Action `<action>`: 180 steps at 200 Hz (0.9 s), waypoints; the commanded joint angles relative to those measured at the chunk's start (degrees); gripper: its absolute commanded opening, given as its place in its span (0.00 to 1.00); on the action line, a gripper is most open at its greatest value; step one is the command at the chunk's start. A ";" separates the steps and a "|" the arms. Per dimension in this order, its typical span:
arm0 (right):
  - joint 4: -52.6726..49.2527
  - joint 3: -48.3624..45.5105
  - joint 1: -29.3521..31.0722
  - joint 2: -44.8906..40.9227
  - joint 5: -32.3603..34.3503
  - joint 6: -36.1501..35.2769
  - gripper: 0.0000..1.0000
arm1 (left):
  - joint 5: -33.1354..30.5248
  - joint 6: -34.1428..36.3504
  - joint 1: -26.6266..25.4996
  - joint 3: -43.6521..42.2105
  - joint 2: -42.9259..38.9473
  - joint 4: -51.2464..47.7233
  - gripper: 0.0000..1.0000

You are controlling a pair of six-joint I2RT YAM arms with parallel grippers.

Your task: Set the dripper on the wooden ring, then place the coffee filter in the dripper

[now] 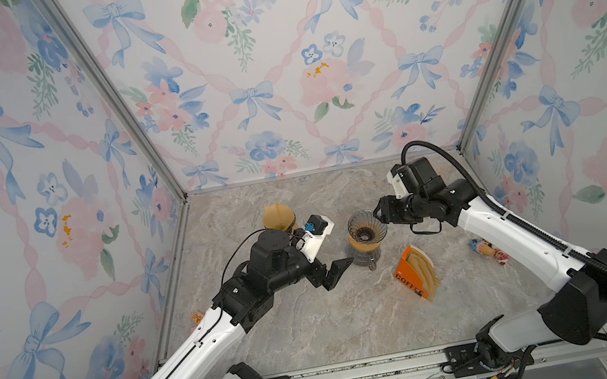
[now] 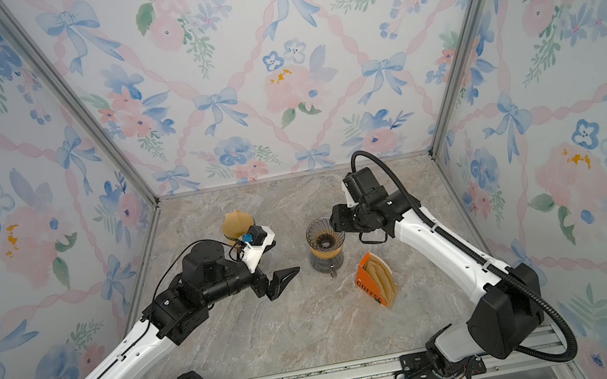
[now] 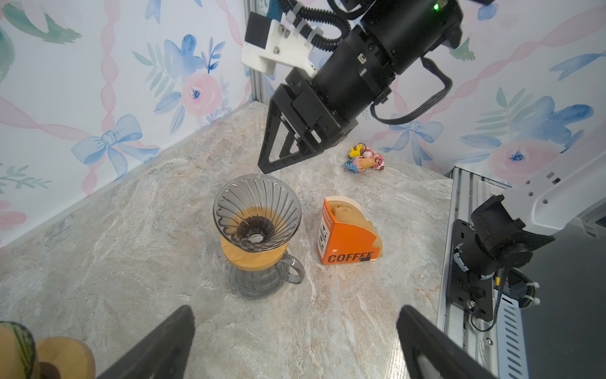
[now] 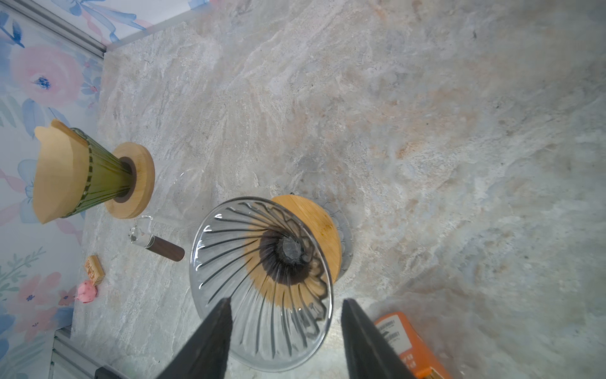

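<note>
A clear ribbed glass dripper [image 1: 367, 228] [image 2: 324, 234] [image 3: 256, 210] [image 4: 262, 282] stands on a wooden collar over a glass carafe in the middle of the table, and no paper shows inside it. Brown coffee filters [image 1: 421, 267] [image 3: 346, 211] stand in an orange COFFEE box [image 1: 408, 279] [image 2: 370, 288] [image 3: 347, 242] just right of it. My right gripper [image 1: 378, 213] [image 2: 335, 222] [image 4: 285, 305] hovers open over the dripper's right rim, holding nothing. My left gripper [image 1: 335, 250] [image 3: 295, 328] is wide open and empty, left of the carafe.
A green dripper with a brown filter in it [image 1: 278, 216] [image 4: 62, 170] stands at the back left. Small toy figures [image 1: 489, 250] [image 3: 364, 160] lie at the right. A wooden block [image 4: 95, 269], a pink scrap [image 4: 87, 291] and a dark-handled glass piece [image 4: 157, 246] lie on the left.
</note>
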 commanded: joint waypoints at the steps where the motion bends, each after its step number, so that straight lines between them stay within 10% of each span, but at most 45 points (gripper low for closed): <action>1: -1.82 -1.12 0.87 -2.34 4.00 -1.36 0.57 | 0.23 -1.09 0.26 -0.64 -0.65 1.00 0.98; 180: -6.33 7.55 9.49 8.00 8.95 -6.43 0.36 | 0.76 -1.35 1.12 -0.65 -0.64 1.19 0.98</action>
